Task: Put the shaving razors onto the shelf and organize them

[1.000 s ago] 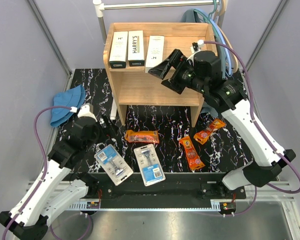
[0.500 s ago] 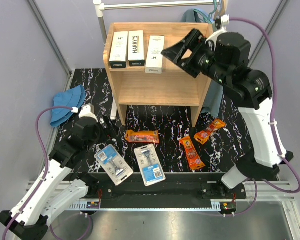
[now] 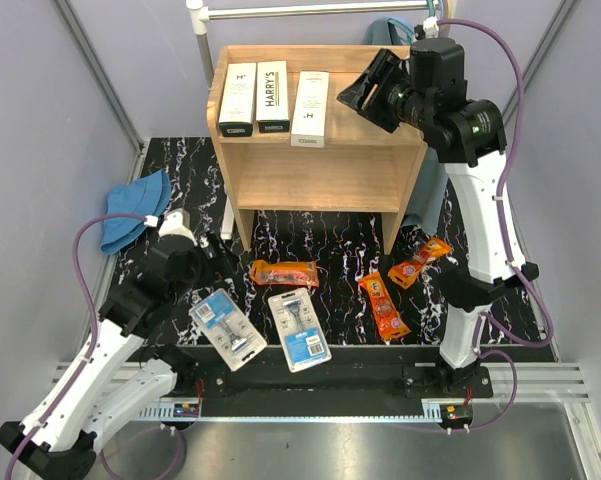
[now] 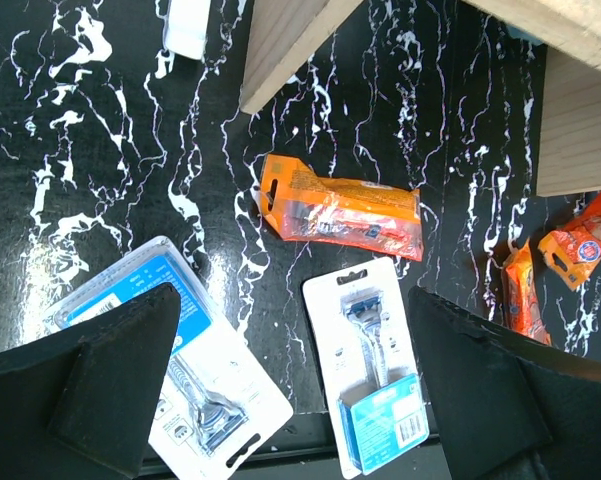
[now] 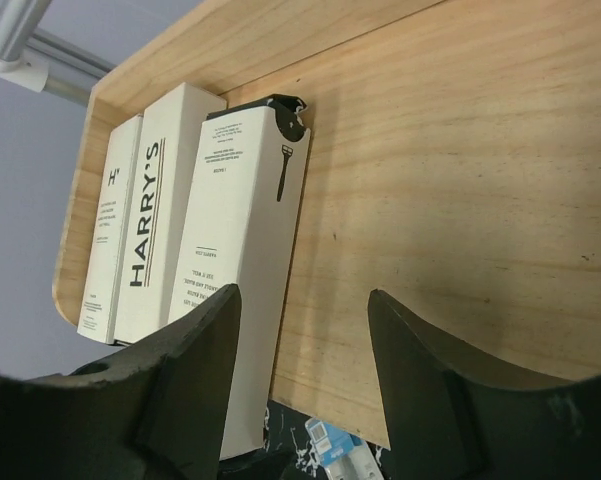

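Observation:
Three white Harry's boxes [image 3: 238,99] [image 3: 272,96] [image 3: 311,108] lie side by side on the top of the wooden shelf [image 3: 320,170]; they also show in the right wrist view [image 5: 230,290]. My right gripper [image 3: 365,92] is open and empty above the shelf top, right of the third box. Two blister cards [image 3: 227,329] [image 3: 299,329] and three orange pouches [image 3: 284,272] [image 3: 384,305] [image 3: 420,260] lie on the black mat. My left gripper [image 3: 218,250] is open and empty above the mat, near the left blister card [image 4: 175,370].
A blue cloth hat [image 3: 135,208] lies at the mat's left edge. A metal clothes rail [image 3: 310,10] with blue hangers stands behind the shelf. The shelf's lower tier [image 3: 315,185] holds nothing visible.
My right arm has risen a little and moved sideways near the shelf top, gripper open. The third box stays on the shelf. The left arm has not moved.

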`<state>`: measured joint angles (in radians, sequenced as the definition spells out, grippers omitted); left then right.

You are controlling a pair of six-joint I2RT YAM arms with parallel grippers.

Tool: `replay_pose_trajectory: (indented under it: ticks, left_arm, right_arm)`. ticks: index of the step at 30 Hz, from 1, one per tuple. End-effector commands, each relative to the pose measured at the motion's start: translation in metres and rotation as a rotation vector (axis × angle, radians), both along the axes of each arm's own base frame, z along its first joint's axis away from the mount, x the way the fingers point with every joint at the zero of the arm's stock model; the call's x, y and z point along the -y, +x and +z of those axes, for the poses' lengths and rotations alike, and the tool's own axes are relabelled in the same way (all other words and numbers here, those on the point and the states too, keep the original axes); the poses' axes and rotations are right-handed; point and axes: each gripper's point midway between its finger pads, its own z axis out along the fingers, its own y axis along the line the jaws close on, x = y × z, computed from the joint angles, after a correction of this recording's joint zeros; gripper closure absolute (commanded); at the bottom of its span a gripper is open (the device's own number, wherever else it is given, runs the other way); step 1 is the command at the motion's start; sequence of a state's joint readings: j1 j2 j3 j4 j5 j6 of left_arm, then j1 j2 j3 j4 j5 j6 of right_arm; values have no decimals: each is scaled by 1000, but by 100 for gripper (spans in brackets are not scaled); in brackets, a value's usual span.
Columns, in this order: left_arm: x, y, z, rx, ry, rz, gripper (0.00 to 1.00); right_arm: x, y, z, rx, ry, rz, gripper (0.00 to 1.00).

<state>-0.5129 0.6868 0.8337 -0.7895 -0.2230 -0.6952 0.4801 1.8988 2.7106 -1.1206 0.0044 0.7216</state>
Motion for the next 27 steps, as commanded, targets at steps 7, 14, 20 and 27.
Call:
replay_pose_trajectory:
  ticks: [7,14,20,27]
  left_arm:
    - [4,4,4,37,-13,-22,1]
    - [4,4,5,42,-14,-21,1]
    - [4,4,5,41,-15,-19,1]
    - [3,3,5,45,-11,-22,1]
  right_arm:
    - [-24,6,6,28,60,114,40]
    - [-37,16,-10,-12,70,148,46]
    - [-44,21,-13,-10,88,163,55]
    - [-53,31,-16,-10,113,177,62]
